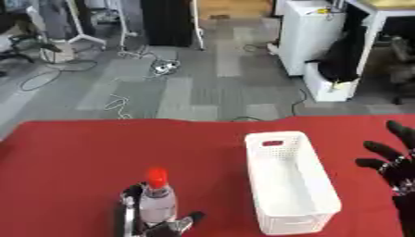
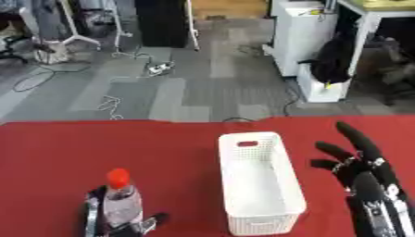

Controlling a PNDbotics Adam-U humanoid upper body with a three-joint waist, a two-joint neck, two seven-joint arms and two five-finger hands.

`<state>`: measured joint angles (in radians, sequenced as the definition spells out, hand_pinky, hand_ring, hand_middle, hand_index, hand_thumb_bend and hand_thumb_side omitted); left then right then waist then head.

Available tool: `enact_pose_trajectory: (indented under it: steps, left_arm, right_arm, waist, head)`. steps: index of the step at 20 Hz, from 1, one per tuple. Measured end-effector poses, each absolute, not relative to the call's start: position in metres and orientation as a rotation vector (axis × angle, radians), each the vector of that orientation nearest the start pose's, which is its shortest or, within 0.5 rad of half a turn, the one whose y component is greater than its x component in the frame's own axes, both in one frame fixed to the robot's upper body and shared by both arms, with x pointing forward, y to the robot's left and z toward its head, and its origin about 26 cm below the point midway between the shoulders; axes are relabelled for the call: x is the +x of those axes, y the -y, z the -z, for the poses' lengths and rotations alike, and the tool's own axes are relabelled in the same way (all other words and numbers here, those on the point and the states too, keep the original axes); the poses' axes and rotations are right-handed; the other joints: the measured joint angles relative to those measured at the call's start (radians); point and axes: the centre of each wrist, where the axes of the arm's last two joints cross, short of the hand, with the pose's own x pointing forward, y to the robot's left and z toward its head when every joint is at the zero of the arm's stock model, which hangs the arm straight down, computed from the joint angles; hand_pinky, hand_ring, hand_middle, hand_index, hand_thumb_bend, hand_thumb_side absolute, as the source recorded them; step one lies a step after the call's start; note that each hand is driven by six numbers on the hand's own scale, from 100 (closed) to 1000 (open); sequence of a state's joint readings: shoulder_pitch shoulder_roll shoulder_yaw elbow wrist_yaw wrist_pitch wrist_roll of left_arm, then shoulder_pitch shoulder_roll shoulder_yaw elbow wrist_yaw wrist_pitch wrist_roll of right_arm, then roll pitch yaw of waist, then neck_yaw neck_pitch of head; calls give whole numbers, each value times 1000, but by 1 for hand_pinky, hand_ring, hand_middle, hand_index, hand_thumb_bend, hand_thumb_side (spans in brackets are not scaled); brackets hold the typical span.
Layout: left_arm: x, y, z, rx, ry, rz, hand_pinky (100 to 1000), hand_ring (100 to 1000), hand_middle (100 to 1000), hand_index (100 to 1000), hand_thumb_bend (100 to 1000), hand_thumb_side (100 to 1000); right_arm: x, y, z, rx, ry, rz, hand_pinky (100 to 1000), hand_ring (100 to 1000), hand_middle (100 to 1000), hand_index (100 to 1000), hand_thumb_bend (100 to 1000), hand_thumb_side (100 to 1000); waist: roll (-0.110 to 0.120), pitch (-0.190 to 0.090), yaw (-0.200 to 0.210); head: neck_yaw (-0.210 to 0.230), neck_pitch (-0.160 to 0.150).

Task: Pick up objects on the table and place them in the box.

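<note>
**Left hand gripping a bottle, with the white box waiting to its right**

The robot's left hand (image 1: 150,222) is wrapping its fingers and thumb around a clear bottle (image 1: 156,200) with a red cap (image 1: 156,176), holding it upright near the front edge of the red table (image 1: 73,157). The white box (image 1: 288,183), long and narrow with perforated walls and a handle slot at its far end, is sitting empty just to the right of the bottle, not touching it.

To do this step well, the hand probably needs to be lifting the bottle high enough to clear the box's rim, keeping it upright while carrying it rightward, and releasing only once it is over the open interior.

The right hand (image 2: 369,173) is hovering open at the right edge, fingers spread, beside the box and holding nothing.
</note>
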<state>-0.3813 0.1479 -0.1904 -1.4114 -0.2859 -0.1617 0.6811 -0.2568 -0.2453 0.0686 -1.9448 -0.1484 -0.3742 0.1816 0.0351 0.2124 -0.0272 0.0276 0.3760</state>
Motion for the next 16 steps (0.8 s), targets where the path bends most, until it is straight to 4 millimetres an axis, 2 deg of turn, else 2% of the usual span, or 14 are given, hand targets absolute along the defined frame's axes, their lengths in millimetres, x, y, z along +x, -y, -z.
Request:
enact_pose_trajectory:
  steps: [1,3,9,16]
  left_arm:
    - [363,-192,-56,578,2063,-62,100,150,100,101,809,268]
    - [363,-192,-56,578,2069,-76,100,149,100,100,790,265]
    - [362,-191,-59,559,2086,-87,100,149,100,101,784,262]
    - [361,-191,-90,489,2142,-75,100,145,100,102,779,264]
  right_arm:
    - [303,237,-165,244,2507,-482,762,860,992,987,100,712]
    - [303,237,-165,243,2507,-481,762,861,992,988,100,714]
    - [303,237,-165,242,2507,-481,762,861,992,989,100,716]
    - [303,238,-165,239,2506,-479,761,860,992,990,100,716]
  waist:
    - [0,0,0]
    - [-2,0,0]
    - [-4,0,0]
    - [2,-1,4]
  head:
    - [0,0]
    - [0,0]
    - [0,0]
    - [0,0]
